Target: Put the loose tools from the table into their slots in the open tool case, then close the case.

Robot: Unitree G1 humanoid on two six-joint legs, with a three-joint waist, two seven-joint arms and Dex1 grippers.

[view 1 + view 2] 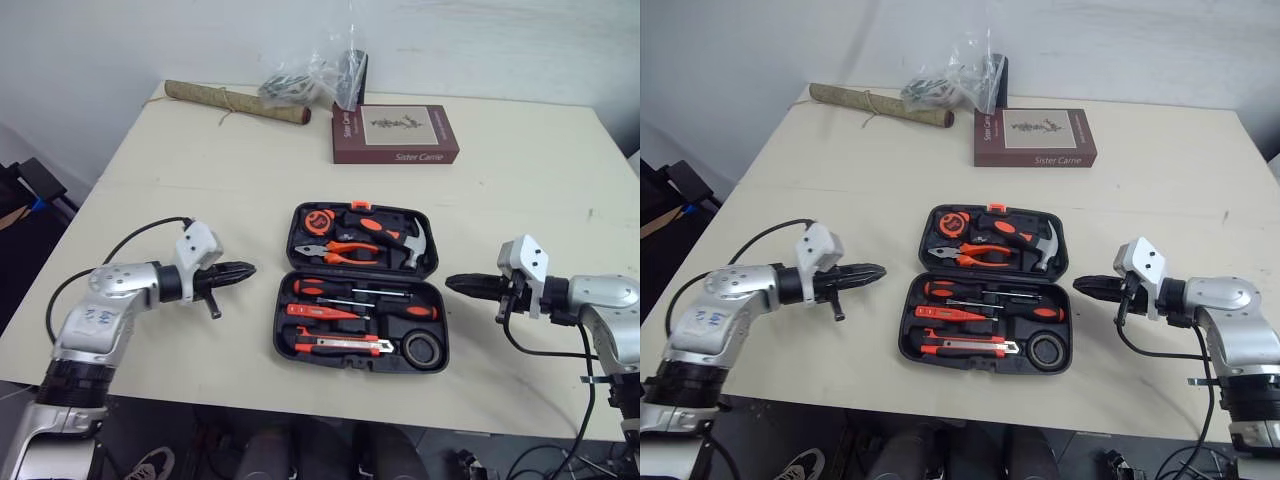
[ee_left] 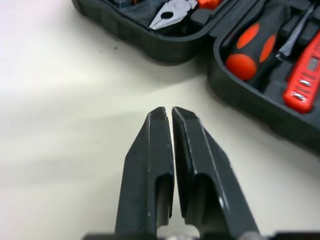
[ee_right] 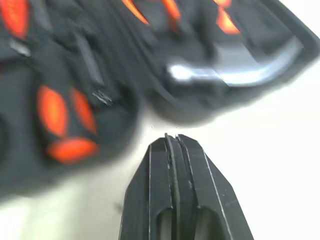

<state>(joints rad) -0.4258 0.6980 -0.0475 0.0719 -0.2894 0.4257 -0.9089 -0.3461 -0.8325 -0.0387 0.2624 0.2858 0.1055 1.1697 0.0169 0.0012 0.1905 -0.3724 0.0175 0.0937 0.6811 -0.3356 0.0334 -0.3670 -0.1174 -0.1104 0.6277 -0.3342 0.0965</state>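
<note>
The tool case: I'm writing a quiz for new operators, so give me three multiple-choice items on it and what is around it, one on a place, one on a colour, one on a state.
1. Where is the book relative to the tool case?
A. inside it
B. beyond it, on the side away from the robot
C. between it and the right gripper

2. The handles of the pliers are:
A. orange and black
B. blue
C. yellow

3. The fingers of the left gripper are:
A. wide open
B. shut on a screwdriver
C. shut, holding nothing

Answers: B, the book lies apart from the case, past its lid. A, the pliers in the lid half show orange and black. C, the left wrist view shows the fingers together with nothing between them.
</note>
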